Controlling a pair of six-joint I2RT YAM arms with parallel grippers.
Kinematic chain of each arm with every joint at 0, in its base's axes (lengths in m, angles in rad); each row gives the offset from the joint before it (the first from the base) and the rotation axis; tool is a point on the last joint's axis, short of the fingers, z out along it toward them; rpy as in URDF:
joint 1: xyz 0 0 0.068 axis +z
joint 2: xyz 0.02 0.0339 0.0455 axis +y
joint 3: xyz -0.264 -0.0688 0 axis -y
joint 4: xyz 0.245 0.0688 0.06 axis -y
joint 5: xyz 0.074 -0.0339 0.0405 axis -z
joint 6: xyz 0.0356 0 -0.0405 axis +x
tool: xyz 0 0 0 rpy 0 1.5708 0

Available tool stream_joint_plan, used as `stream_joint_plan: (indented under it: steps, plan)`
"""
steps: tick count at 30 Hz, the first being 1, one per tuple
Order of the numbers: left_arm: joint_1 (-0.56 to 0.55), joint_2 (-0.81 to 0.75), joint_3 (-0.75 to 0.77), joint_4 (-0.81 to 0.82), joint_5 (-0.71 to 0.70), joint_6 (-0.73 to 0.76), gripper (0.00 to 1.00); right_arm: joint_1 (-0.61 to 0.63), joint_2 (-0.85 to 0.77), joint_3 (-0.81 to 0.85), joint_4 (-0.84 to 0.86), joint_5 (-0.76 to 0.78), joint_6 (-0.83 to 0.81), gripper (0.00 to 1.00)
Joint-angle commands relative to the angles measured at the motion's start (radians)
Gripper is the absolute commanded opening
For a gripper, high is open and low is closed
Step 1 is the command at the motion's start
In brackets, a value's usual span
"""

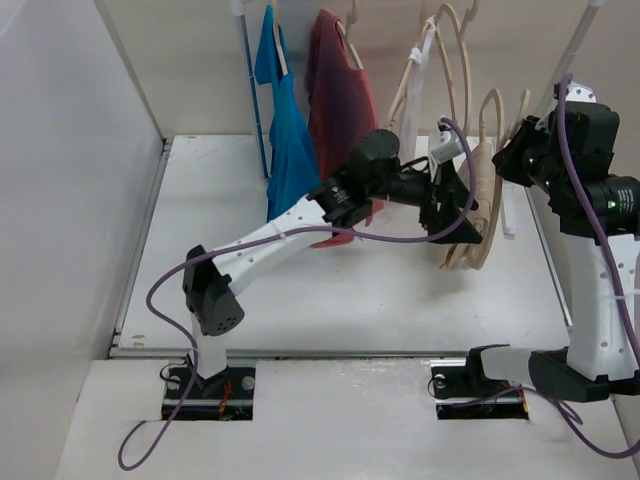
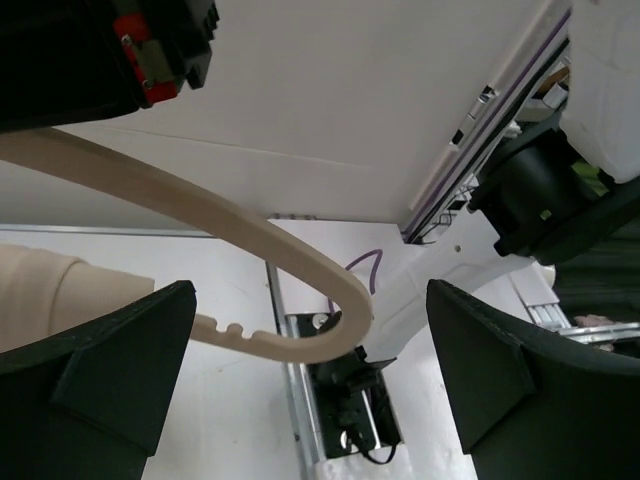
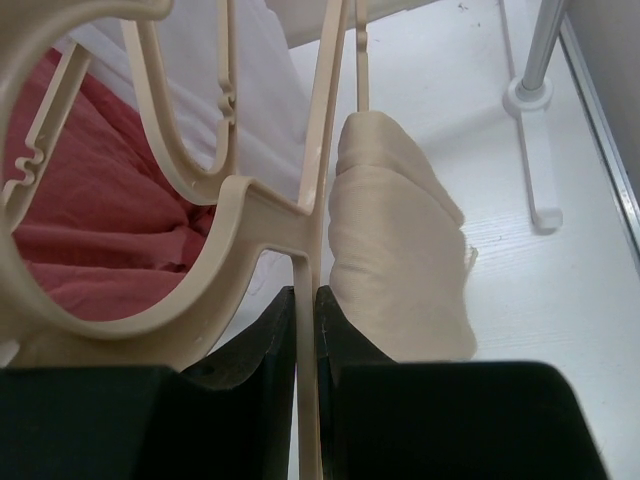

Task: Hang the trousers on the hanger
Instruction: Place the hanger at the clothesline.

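The pale tan hanger (image 1: 493,115) is held up in the air at the right, with the beige trousers (image 1: 481,170) draped on it. My right gripper (image 1: 512,160) is shut on a thin bar of the hanger (image 3: 306,330), and the folded trousers (image 3: 400,250) hang just beyond its fingers. My left gripper (image 1: 462,205) reaches in from the left and stands wide open. The hanger's curved, notched end (image 2: 300,290) passes between its fingers (image 2: 110,370) without touching them. A bit of the trousers (image 2: 50,290) shows at the left edge.
A blue shirt (image 1: 285,130), a red T-shirt (image 1: 340,100) and a white garment (image 1: 415,100) hang on the rack further left, beside empty hangers (image 1: 455,55). White rack poles (image 1: 250,90) stand at the back. The rack's foot (image 3: 532,95) rests on the table.
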Motion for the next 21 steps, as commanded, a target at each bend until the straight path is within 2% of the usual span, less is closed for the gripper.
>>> stream_joint_plan:
  steps: [1, 5, 13, 14, 19, 21]
  plan:
    - [-0.031, 0.019, 0.07, 0.147, -0.006, -0.122, 0.99, -0.006, -0.046, 0.001, 0.168, -0.011, 0.022, 0.0]
    - [-0.073, 0.059, 0.104, 0.124, -0.086, -0.122, 0.99, -0.006, -0.057, -0.022, 0.178, -0.033, 0.031, 0.0]
    - [-0.073, 0.107, 0.113, 0.162, -0.063, -0.183, 0.99, -0.006, -0.11, -0.145, 0.236, -0.055, 0.06, 0.0]
    - [-0.082, 0.116, 0.113, 0.162, -0.063, -0.184, 0.96, -0.006, -0.123, -0.169, 0.236, -0.067, 0.06, 0.0]
    - [-0.082, 0.116, 0.063, 0.13, -0.02, -0.209, 0.23, -0.006, -0.132, -0.182, 0.248, -0.067, 0.06, 0.0]
    - [-0.082, 0.116, 0.05, 0.13, -0.006, -0.245, 0.2, -0.006, -0.132, -0.182, 0.248, -0.067, 0.06, 0.0]
